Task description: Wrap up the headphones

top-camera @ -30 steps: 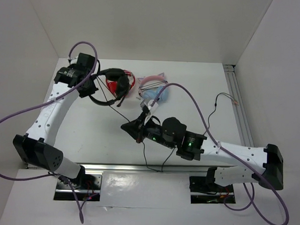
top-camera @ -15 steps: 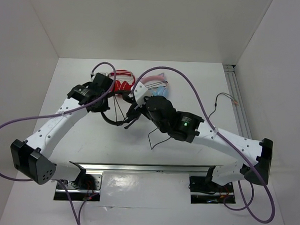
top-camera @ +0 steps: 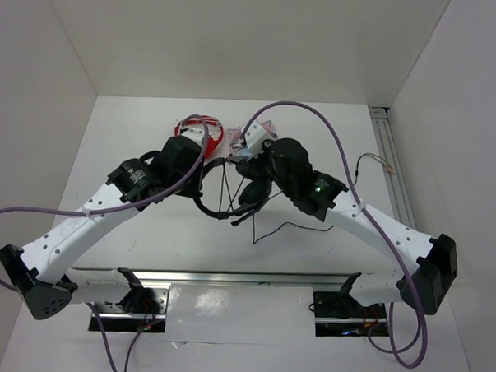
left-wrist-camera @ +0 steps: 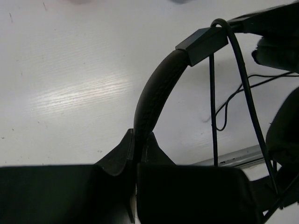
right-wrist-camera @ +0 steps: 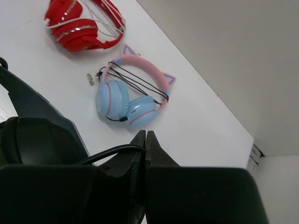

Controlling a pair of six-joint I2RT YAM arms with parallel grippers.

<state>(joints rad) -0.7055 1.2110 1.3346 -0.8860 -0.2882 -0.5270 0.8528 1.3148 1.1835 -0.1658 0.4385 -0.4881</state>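
The black headphones (top-camera: 219, 185) hang above the table's middle between both arms. My left gripper (left-wrist-camera: 138, 140) is shut on the padded headband (left-wrist-camera: 152, 93), which arcs up to the slider block (left-wrist-camera: 201, 44). Thin black cable (left-wrist-camera: 212, 93) runs in strands across the band. My right gripper (right-wrist-camera: 145, 135) is shut on the cable (right-wrist-camera: 112, 151), with a black earcup (right-wrist-camera: 32, 140) at its left. The cable's loose end (top-camera: 283, 229) trails on the table.
Red-and-white headphones (right-wrist-camera: 81, 25) and light-blue headphones with pink cat ears (right-wrist-camera: 133, 93) lie at the back of the table; both also show in the top view, red (top-camera: 203, 128) and blue (top-camera: 254, 137). A metal rail (top-camera: 236, 278) runs along the near edge.
My left arm has carried the headphones from the back left towards the middle. My right arm has swung the cable up and back round the headband, shortening the loose end.
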